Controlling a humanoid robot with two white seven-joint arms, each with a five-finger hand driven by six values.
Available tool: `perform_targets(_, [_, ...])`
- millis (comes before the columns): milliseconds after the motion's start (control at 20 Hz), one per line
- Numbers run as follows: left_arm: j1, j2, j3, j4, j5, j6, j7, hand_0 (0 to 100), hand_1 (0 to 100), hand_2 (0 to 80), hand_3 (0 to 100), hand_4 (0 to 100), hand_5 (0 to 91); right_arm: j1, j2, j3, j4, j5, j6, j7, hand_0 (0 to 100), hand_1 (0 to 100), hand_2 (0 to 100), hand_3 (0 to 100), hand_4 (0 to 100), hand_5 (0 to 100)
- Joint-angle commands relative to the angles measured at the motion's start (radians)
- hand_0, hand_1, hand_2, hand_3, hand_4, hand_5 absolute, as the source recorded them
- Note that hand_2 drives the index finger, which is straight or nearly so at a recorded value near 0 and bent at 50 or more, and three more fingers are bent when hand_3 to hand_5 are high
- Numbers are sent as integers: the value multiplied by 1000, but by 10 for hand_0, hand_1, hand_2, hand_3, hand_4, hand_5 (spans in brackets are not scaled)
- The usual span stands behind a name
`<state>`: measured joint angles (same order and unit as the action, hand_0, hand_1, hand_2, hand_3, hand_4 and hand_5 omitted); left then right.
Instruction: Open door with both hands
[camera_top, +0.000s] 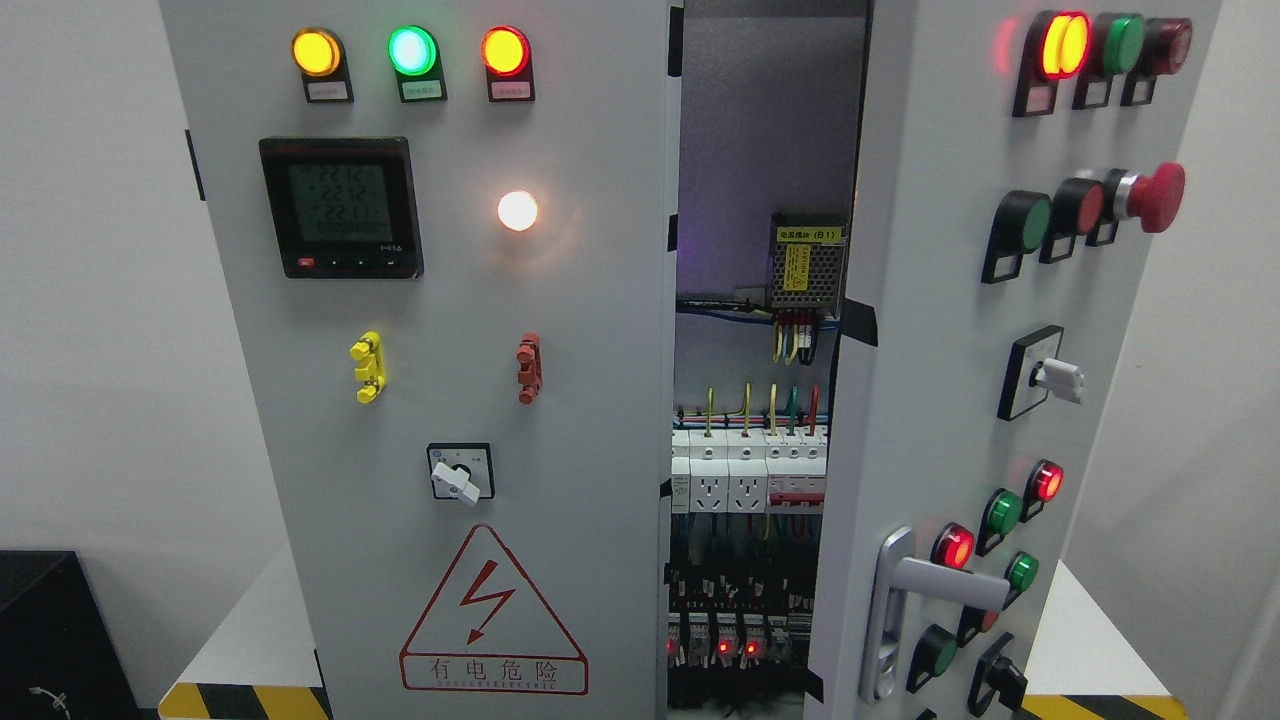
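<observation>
A grey electrical cabinet fills the head view. Its left door (440, 400) is closed and carries four lit lamps, a digital meter (340, 207), a rotary switch (460, 472) and a red warning triangle (492, 615). The right door (960, 380) stands swung partly outward, with a silver lever handle (925, 590) low on its face. Through the gap between the doors I see breakers and sockets (748, 475), coloured wires and a power supply (806, 268). Neither of my hands nor any arm shows in the picture.
The right door bears lamps, push buttons, a red emergency-stop knob (1155, 197) and a white selector (1045, 378). The cabinet stands on a white platform (250, 640) edged with yellow-black tape. A black box (50, 640) sits at the lower left.
</observation>
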<state>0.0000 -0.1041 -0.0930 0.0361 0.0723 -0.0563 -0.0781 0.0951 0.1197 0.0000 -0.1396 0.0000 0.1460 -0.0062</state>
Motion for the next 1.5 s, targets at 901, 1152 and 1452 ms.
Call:
perform_targets(901, [129, 315, 6, -385, 145, -7, -254, 0, 0, 0, 0, 0, 0, 0, 0, 28, 0, 32, 0, 0, 0, 0, 0, 0, 0, 0])
perform_targets(1152, [267, 889, 67, -882, 939, -7, -442, 0, 0, 0, 0, 0, 0, 0, 0, 28, 0, 32, 0, 0, 0, 0, 0, 0, 0, 0])
perform_targets(1452, [272, 1197, 428, -891, 1120, 3, -714, 0, 0, 0, 0, 0, 0, 0, 0, 28, 0, 32, 0, 0, 0, 0, 0, 0, 0, 0])
